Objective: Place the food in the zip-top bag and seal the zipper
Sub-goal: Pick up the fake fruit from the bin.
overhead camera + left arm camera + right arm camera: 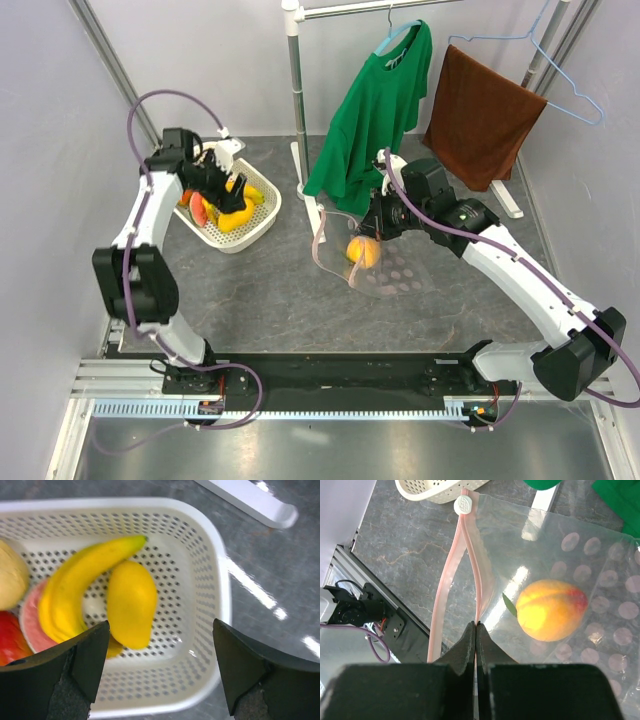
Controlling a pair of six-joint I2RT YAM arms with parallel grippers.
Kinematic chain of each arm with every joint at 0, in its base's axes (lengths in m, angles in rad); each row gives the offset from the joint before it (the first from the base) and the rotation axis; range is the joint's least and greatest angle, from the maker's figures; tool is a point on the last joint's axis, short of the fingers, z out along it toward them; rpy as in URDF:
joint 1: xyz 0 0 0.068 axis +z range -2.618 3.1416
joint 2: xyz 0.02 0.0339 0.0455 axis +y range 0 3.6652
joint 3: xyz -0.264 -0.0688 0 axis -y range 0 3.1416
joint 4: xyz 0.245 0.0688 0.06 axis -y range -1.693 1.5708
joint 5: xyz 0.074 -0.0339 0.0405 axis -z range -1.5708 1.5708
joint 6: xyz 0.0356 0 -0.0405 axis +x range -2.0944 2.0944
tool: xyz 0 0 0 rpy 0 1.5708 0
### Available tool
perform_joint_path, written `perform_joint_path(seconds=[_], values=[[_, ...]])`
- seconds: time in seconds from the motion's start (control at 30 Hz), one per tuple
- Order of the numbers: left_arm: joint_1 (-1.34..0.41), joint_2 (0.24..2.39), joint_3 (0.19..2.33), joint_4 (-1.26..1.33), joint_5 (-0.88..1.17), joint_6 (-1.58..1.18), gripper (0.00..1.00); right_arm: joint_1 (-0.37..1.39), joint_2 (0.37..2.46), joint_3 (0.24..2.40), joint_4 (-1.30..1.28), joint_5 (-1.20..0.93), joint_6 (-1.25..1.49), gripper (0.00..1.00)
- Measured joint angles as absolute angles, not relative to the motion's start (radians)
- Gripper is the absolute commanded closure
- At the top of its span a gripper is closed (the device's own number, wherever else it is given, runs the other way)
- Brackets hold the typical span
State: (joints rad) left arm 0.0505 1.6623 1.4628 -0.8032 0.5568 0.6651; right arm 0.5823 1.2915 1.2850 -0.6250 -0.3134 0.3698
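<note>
Mid-worktop (270, 290), one lip of the zipper (470, 545) is pinched by the right claw (476, 630), with one orange fruit (550, 609) lying in the zip-top bag (600, 570). Toward the far left corner, the left claw (160, 630) is held spread over the basket (220, 595), above a banana (75, 590) and a yellow oval fruit (131, 605). With only one lip held, the slack mouth could be missed and fruit dropped outside.

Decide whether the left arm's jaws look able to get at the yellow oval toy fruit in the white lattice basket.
Probably yes: the left arm's jaws hang open directly above the yellow oval fruit, which lies uncovered in the white lattice basket; only the yellow banana crowds one side.
</note>
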Motion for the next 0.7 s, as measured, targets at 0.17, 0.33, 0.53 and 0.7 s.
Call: perform_joint_path(seconds=[0.17,0.33,0.53,0.7], values=[[0.046,1.879,1.659,-0.834,0.519,0.742,0.15,0.582,1.291,1.279,-0.628,-0.315,0.369,1.00],[0.043,1.987,1.705,-0.841,0.455,0.741,0.15,0.582,1.291,1.270,-0.629,-0.319,0.358,1.00],[0.004,2.003,1.688,-0.826,0.381,0.746,0.15,0.582,1.294,1.270,-0.630,-0.323,0.347,1.00],[-0.060,2.023,1.653,-0.798,0.324,0.750,0.17,0.582,1.296,1.270,-0.638,-0.317,0.350,1.00]])
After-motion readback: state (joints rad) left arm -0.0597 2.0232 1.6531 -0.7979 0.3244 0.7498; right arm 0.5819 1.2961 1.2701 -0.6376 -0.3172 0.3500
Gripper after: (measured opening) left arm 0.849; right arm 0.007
